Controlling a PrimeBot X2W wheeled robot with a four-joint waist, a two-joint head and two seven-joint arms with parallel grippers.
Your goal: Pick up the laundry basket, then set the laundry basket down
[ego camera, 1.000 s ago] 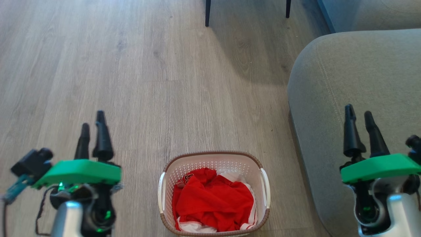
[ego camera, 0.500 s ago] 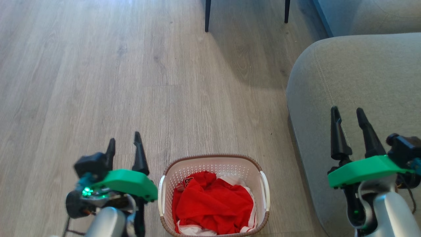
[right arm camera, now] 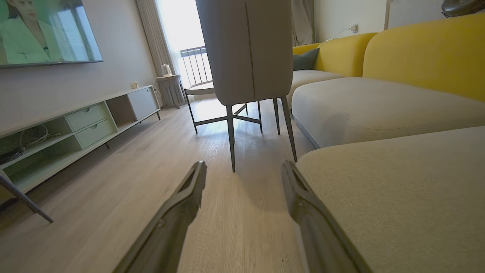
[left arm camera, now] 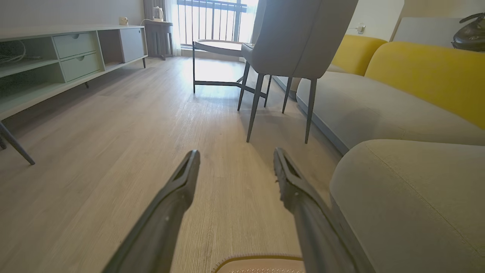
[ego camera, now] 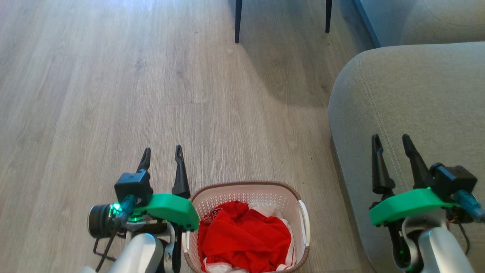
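Left gripper (ego camera: 162,149) beside laundry basket (ego camera: 244,194), right gripper (ego camera: 390,137) over sofa (ego camera: 416,91) (perhaps touching), both agape, empty.

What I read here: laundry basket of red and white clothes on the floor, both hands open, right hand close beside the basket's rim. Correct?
One slip: in the head view it is the left hand that sits beside the rim of the laundry basket. The right hand is apart from it, over the grey sofa. The rest holds.
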